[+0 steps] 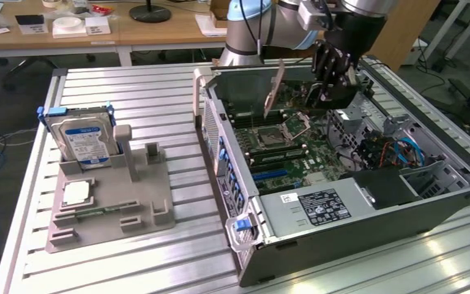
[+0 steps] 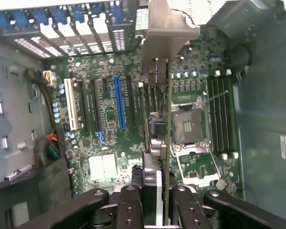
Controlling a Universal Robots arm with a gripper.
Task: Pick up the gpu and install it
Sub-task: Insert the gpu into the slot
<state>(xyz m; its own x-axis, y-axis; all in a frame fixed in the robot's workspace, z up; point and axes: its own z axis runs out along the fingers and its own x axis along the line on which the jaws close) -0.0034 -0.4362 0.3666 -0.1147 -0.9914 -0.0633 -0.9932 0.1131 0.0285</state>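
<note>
Dark gpu (image 1: 274,92) (in tool (image 1: 331,73)) over open case (image 1: 357,233)

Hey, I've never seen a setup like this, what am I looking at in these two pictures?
This is a robot arm working over an open computer case that lies on a ribbed metal table. One picture comes from a camera off the arm. The other comes from a camera on the arm's wrist, looking down at the motherboard. The jaws are clamped on the gpu, a thin card held on edge over the board. Beside the case, a grey holder carries a hard drive.
</note>
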